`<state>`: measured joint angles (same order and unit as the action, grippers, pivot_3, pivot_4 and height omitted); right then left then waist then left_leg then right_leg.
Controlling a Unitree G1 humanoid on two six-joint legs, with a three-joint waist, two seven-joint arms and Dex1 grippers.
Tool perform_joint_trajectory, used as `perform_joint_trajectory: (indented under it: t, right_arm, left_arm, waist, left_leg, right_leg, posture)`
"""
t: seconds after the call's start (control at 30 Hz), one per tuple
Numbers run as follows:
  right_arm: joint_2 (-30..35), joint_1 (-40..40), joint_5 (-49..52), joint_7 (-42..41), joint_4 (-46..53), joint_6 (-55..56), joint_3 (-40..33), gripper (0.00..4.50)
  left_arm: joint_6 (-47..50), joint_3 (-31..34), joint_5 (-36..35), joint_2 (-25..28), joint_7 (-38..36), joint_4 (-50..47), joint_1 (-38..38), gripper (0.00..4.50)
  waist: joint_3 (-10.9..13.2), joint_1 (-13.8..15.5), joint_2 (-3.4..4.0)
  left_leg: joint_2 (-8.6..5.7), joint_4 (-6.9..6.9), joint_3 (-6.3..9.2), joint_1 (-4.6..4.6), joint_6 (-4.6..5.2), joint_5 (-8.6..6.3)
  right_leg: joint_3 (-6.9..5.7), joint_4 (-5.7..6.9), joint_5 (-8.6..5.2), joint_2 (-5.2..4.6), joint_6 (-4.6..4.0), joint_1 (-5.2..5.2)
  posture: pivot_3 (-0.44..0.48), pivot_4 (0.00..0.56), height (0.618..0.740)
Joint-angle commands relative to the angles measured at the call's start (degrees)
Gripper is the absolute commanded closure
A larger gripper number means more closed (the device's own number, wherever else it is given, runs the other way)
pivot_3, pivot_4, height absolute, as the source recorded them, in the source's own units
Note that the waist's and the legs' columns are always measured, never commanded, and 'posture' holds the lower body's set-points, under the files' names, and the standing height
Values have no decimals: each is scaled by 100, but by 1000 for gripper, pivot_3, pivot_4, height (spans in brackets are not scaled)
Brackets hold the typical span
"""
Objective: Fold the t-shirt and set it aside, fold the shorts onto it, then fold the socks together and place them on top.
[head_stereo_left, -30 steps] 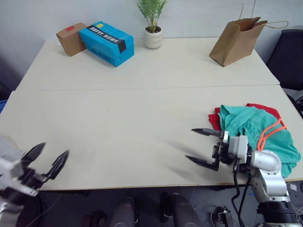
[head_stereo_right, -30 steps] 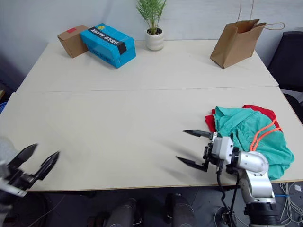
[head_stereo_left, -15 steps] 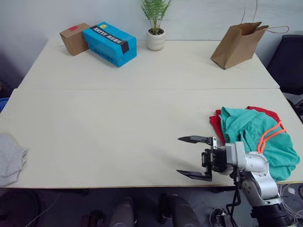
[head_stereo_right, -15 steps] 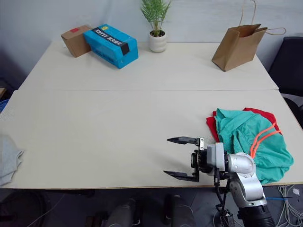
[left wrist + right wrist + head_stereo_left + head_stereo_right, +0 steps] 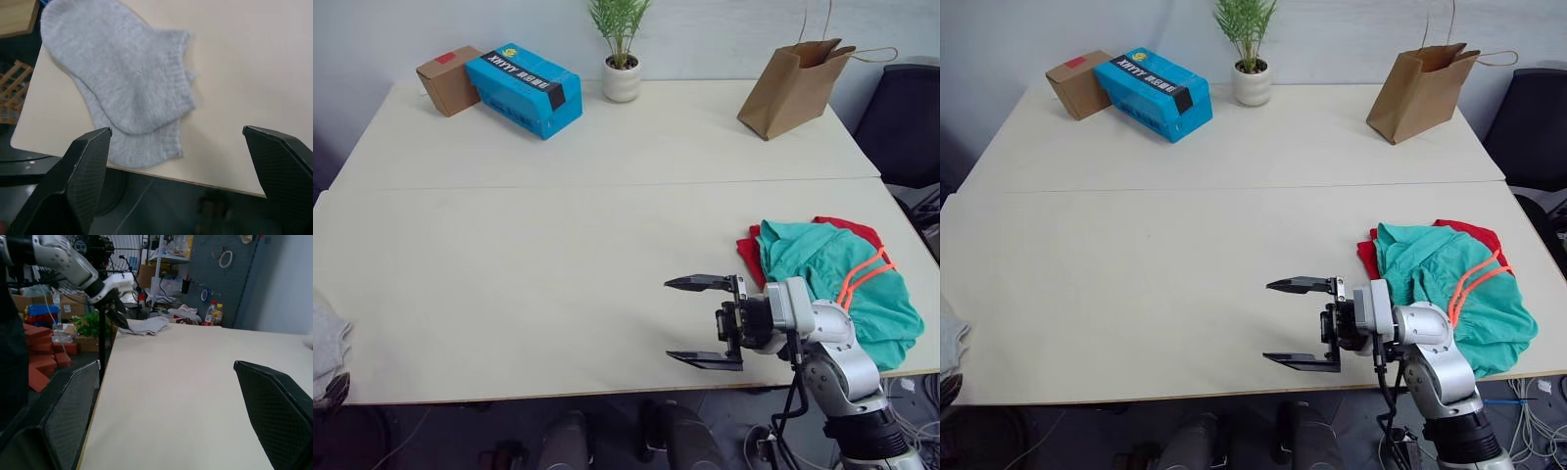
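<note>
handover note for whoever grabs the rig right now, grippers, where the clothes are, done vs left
Left gripper: open, empty, poised over the socks.
Right gripper: open, empty, above bare table near the front edge, beside the clothes pile.
Socks: overlapping loosely at the table's front left corner, partly over the edge.
Shorts: lying on the t-shirt at the front right, red showing around the edges.
Done: shirt and shorts stacked.
Left: fold the socks together and place them on top of the shorts.
</note>
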<state>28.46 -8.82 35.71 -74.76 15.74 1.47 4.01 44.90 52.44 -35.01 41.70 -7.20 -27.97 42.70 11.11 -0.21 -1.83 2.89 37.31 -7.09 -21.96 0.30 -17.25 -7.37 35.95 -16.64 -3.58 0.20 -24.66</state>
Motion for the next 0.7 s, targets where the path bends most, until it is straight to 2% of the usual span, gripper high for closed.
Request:
perform_joint_trajectory:
  t: [0.03,0.13,0.3,0.33,0.37,0.47,0.7]
  right_arm:
    - [-18,24,71,109,205,-6,-72,14]
    - [-15,41,12,131,153,38,-73,14]
    - [-24,116,-72,162,23,163,-133,14]
    - [-27,129,-82,158,-5,189,-140,0]
    - [-31,154,-90,139,-43,231,-142,0]
    - [-33,256,-128,18,-152,392,-119,0]
    - [-79,415,-226,-68,-407,796,-150,0]
  left_arm:
    - [73,-132,487,169,-107,381,-236,0]
    - [82,-318,717,307,-370,788,-446,0]
    - [-230,-372,1134,462,-721,1582,-841,0]
    - [-308,-403,1188,480,-806,1711,-936,418]
    - [-459,-458,1221,471,-896,1856,-1081,612]
    - [-759,-670,1365,469,-1126,2257,-1394,1625]
    - [-755,-738,1703,507,-1313,2482,-1527,3819]
  waist:
    - [0,0,1]
    - [1,9,2]
    - [-1,15,5]
    - [-1,15,5]
    - [-1,15,4]
    - [-3,14,5]
    - [-3,-6,6]
  left_leg:
    - [0,1,0,5,-1,2]
    - [1,1,-1,19,-35,-9]
    - [3,-5,0,30,-40,-6]
    - [2,-9,-1,32,-40,-6]
    - [2,-10,-1,32,-41,-6]
    - [2,-16,-1,34,-41,-5]
    - [2,-16,-5,48,-46,-3]
  right_leg:
    - [0,1,0,0,-2,4]
    - [1,1,6,-1,-14,12]
    - [2,3,6,-1,-22,16]
    - [3,3,6,-1,-22,16]
    - [2,5,5,-1,-24,16]
    - [3,6,5,-3,-24,17]
    - [6,15,5,-4,-24,21]
  posture:
    - [0,150,740]
    - [0,150,740]
    - [0,150,740]
    - [0,150,740]
    - [0,150,740]
    - [0,150,740]
    - [0,150,740]
